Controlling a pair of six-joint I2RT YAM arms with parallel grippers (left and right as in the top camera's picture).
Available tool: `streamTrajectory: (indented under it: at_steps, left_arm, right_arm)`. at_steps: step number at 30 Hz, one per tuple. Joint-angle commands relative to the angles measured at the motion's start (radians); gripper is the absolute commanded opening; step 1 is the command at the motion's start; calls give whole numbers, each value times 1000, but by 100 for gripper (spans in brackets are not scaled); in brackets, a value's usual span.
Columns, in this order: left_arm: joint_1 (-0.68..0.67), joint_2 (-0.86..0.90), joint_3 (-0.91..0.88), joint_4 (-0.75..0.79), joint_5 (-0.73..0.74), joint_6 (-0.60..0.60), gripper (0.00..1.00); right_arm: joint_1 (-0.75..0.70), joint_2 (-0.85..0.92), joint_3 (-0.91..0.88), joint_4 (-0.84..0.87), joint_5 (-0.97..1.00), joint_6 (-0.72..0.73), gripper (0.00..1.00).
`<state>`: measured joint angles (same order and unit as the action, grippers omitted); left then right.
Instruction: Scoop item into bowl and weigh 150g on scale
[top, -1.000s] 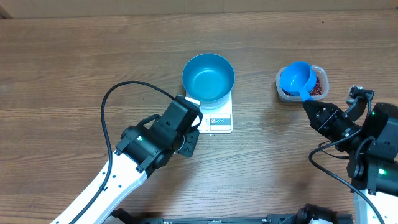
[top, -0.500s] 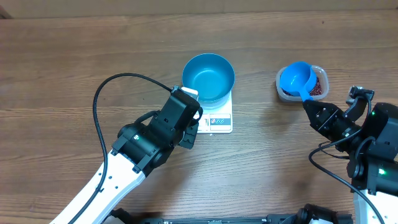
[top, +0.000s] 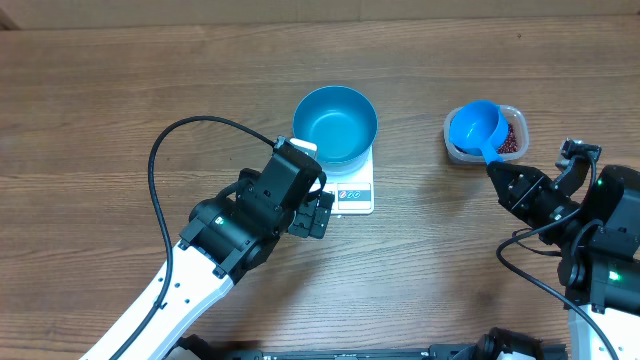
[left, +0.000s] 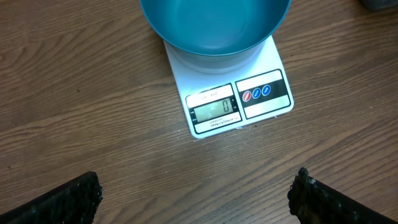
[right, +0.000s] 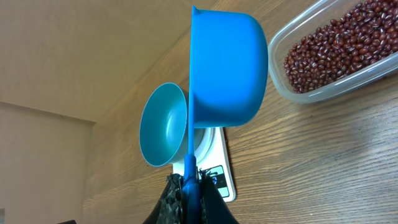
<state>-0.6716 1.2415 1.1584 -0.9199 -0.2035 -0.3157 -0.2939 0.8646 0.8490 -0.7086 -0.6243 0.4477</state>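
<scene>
- I saw the bowl (top: 335, 125) sitting on the far part of the scale (top: 352, 192), about midway between the worktop's (top: 120, 100) left and right edges and closer to its far edge than its near one.
- The scale's display strip (left: 214, 112) and buttons (left: 256, 93) lay uncovered along its near edge, and the display read zero in the left wrist view.
- My left gripper (top: 319, 213) was at the scale's near left corner with its fingers (left: 74, 199) spread wide apart and nothing between them. In the wrist view both fingertips stood clear of the scale, over bare wood.
- My right gripper (top: 500, 172) was pinched tight on the handle of the small blue scoop (top: 477, 128), nearer the worktop's right edge.
- The scoop's cup was over the left part of the clear plastic tub (top: 524, 135). I could not tell from these views whether it touched the tub.
- The beans (right: 336, 43) lay as a loose red-brown mass in the tub, which stood toward the far right of the worktop, well apart from the scale and bowl.
- In the right wrist view the scoop's handle ran straight down into the closed fingers (right: 174, 199), with the bowl and scale visible behind it.
</scene>
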Motion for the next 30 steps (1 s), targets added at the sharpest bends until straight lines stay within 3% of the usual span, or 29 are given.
streamTrajectory:
  at_steps: [1, 30]
  left_arm:
    - [5, -13, 23, 4, -16, -2, 100]
    - [5, -13, 23, 5, -6, -3, 100]
  right_arm:
    - [-4, -12, 37, 3, -7, -8, 4]
    - [-4, -12, 37, -53, -7, -13, 4]
